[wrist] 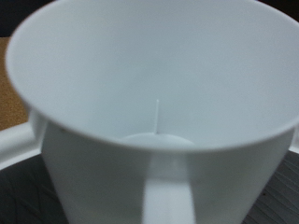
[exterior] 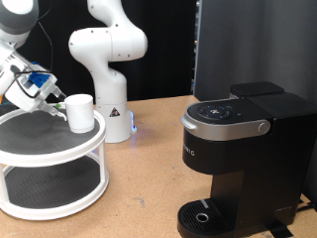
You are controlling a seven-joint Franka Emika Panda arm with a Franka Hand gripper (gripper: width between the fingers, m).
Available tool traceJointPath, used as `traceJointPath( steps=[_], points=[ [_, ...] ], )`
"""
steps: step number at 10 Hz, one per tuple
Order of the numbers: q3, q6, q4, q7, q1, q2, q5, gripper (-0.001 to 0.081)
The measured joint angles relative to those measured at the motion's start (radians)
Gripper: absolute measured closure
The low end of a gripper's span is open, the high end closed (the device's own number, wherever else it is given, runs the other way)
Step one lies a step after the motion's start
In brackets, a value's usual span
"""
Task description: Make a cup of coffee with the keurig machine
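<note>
- Exterior view: the white cup [exterior: 79, 112] stands on the top tier of a round white 2-tier stand [exterior: 50, 159]. The gripper [exterior: 52, 103] is touching it; the fingers are spread. The black keurig machine [exterior: 238, 164] stands well apart, lid closed.
- Wrist view: the cup [wrist: 159, 103] fills the picture, smooth, round and empty inside.

Faint light lettering is running across the front of the keurig machine [exterior: 241, 149], too small to be read as words; small marks are showing on its round control panel [exterior: 219, 112], also illegible; a dark warning triangle is showing on the white arm base [exterior: 111, 111]; the cup [wrist: 154, 103] is bearing no writing.
</note>
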Motion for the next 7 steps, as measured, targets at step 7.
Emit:
traceJointPath(
  steps=[7],
  points=[
    [0.0, 0.022, -0.007, 0.0, 0.026, 0.002, 0.043, 0.0259]
  ],
)
